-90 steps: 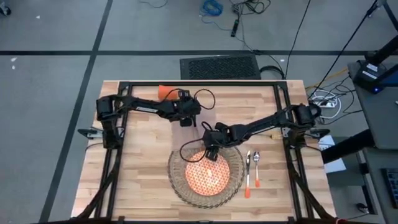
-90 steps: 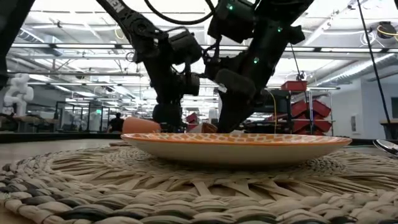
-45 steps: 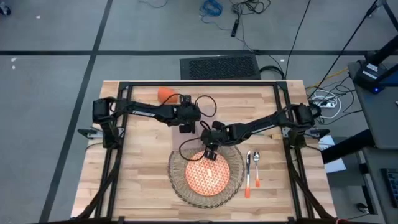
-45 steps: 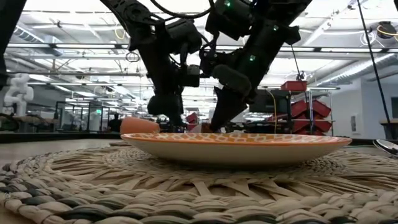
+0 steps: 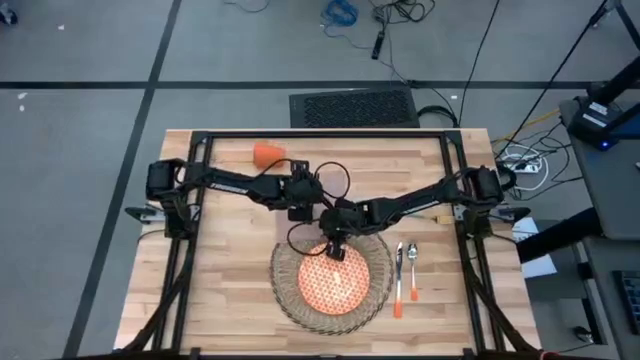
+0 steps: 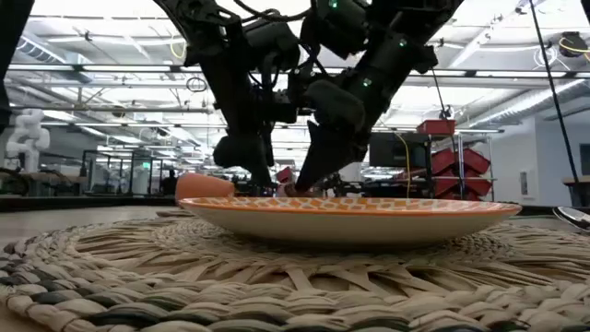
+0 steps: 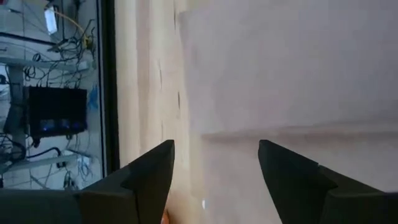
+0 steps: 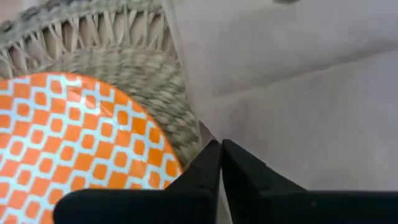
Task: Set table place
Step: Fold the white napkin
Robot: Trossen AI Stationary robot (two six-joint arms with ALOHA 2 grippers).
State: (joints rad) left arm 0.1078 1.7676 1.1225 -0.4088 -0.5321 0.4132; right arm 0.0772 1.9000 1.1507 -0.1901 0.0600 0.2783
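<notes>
high view: right gripper (image 5: 333, 243) sits mid-frame at the upper rim of the placemat (image 5: 290, 296), fingers pinched together on the beige napkin (image 8: 292, 81) edge, just above the orange plate (image 5: 332, 282). left gripper (image 5: 300, 210) is just upper-left of it, fingers apart over the napkin. cup (image 5: 266, 153) upper left, cutlery (image 5: 405, 268) right of the placemat.

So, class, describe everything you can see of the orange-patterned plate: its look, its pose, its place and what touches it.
The plate is round and shallow, with a pattern of small orange squares on white and an orange rim. It looks like glazed ceramic. It lies flat and upright at the middle of the woven placemat, which rings it on every side. The right gripper, shut, is at its far edge; whether it touches the plate cannot be told. Nothing can be seen lying on the plate.
</notes>
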